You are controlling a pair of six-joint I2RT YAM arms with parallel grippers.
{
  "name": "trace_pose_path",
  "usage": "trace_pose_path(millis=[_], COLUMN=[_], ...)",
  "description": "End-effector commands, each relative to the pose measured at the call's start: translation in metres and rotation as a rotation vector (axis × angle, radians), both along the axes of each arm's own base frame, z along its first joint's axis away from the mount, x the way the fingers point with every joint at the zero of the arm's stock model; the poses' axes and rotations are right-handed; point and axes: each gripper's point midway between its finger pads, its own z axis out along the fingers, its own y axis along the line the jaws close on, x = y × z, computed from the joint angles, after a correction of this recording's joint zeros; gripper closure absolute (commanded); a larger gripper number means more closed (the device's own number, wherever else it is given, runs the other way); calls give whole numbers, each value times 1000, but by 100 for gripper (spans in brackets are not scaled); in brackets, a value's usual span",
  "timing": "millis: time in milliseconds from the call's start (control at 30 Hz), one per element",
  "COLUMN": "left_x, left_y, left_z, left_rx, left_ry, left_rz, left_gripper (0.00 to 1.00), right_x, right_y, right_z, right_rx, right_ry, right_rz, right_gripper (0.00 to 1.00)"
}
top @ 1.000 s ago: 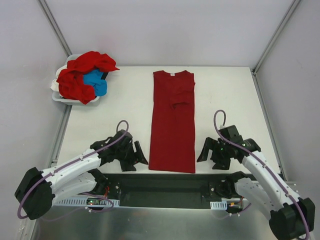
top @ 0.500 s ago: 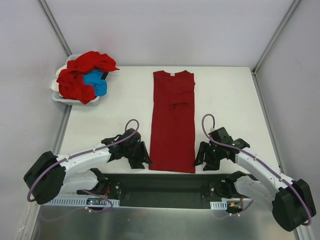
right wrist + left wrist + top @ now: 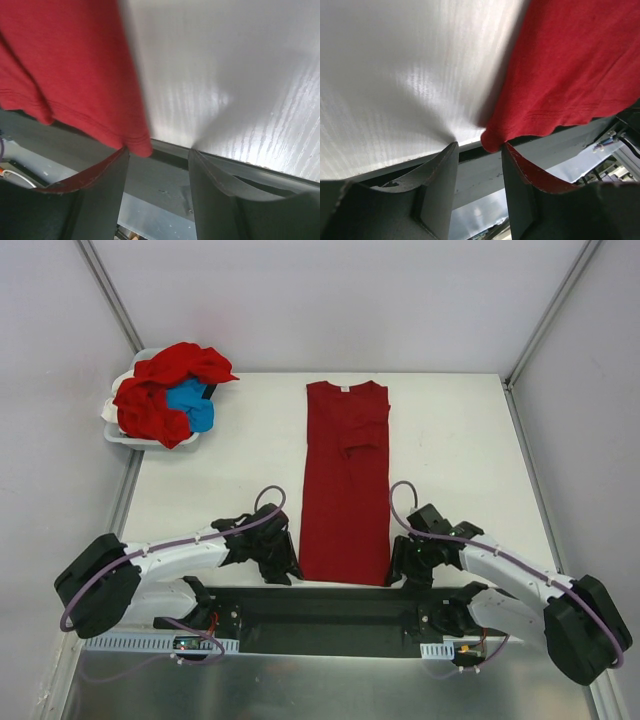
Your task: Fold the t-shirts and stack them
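Since the folded red t-shirt (image 3: 346,480) lies as one long strip running straight away from both pincers, collar at the far end and hem at the near edge of the table (image 3: 200,490), the coming lift turns on its two hem corners. The left pincer (image 3: 477,150) has its jaws apart, with the left hem corner (image 3: 490,142) just ahead of its tips, in line with the gap; the right pincer (image 3: 157,152) is likewise apart, the right hem corner (image 3: 142,145) just before it; neither has pinched cloth yet; each arm is nearest its own corner.
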Motion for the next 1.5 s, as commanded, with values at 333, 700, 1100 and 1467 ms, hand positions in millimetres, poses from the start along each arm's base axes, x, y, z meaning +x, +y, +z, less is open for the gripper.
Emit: trace_pose_path(millis=[333,700,1100,1467], left_x=[9,16,21,28], left_y=[-6,0,-2,-1], left_z=[0,8,24,16], left_rx=[23,-13,-70,-24], left_ry=[-26,-56,-100,-103], left_rz=[-8,25,39,36], left_gripper=[64,63,62,62], right_x=[13,18,11,19], right_y=[13,15,14,3], right_z=[3,24,73,17], right_rx=[-21,9,83,-60], right_ry=[-19,-70,-155,-107], right_rz=[27,19,32,49], right_gripper=[51,50,47,48])
